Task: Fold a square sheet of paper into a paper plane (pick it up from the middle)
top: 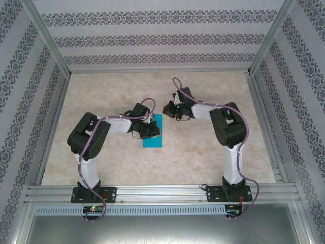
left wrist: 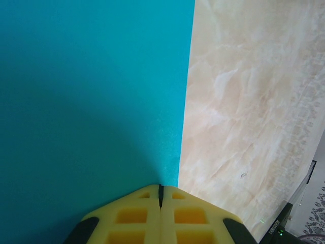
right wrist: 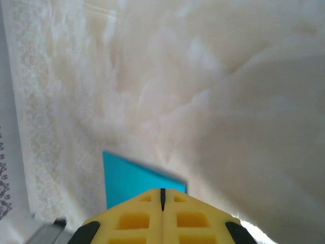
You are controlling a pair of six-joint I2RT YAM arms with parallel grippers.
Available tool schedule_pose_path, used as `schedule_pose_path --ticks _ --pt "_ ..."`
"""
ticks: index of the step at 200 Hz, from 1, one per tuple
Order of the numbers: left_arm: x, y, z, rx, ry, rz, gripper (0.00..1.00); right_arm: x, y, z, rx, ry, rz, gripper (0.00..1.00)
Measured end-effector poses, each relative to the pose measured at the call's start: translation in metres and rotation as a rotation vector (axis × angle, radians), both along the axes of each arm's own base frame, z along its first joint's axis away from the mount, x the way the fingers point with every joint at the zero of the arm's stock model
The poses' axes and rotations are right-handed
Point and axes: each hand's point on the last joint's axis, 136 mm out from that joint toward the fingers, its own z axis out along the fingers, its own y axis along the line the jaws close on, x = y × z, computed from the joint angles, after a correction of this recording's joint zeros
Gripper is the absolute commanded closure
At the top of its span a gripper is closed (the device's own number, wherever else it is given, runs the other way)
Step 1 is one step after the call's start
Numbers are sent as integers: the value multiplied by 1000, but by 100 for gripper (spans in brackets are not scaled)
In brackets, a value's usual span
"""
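Observation:
The teal-blue sheet of paper (top: 155,137) lies flat mid-table and looks like a narrow rectangle, longer front to back. My left gripper (top: 150,132) is shut and sits low on the paper's right part, hiding some of it. In the left wrist view the paper (left wrist: 91,91) covers the left side, with a straight edge running up from just right of my shut left gripper (left wrist: 160,191). My right gripper (top: 168,109) is shut and empty, hovering just beyond the paper's far right corner. In the right wrist view the paper's corner (right wrist: 127,175) lies just ahead of the shut right gripper (right wrist: 162,193).
The marble-patterned tabletop (top: 213,147) lies bare around the paper. Patterned walls (top: 152,40) and metal posts enclose the far side and both flanks. An aluminium rail (top: 162,192) with both arm bases runs along the near edge.

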Motion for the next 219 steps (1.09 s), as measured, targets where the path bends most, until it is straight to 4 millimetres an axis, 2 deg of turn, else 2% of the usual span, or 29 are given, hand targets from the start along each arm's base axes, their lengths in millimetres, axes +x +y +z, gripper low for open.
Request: schedule_pose_path --ticks 22,64,106,170,219 --pt "0 0 0 0 0 0 100 -16 8 7 10 -4 31 100" --pt "1 -1 1 -2 -2 -2 100 -34 21 -4 13 27 79 100" --pt "-2 -2 3 -13 8 -16 100 -36 19 -25 -16 76 79 100" --pt "7 -14 15 -81 -37 -37 100 -35 20 -25 -21 84 81 100" --pt "8 -16 4 -84 -21 -39 100 -35 20 -25 -23 90 81 100"
